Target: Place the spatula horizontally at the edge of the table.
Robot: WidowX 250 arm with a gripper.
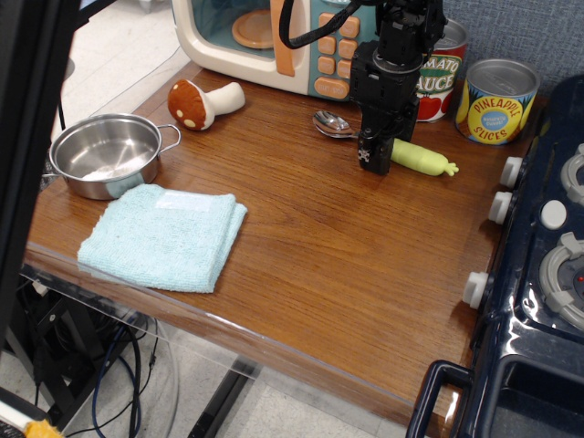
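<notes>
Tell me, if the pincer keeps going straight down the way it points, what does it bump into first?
Most likely the spatula. The pincer points down at the front of the yellow-green handle, near where it joins the metal bowl. Depth is hard to judge from this one view, so it could instead land on the table just in front.

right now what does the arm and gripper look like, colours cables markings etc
The arm is black and blocky, built from boxy stacked segments that narrow toward the gripper. A black cable loops beside its upper part, in front of the toy microwave. The gripper's tip carries small white markings on black. No sleeve or covering shows.
</notes>
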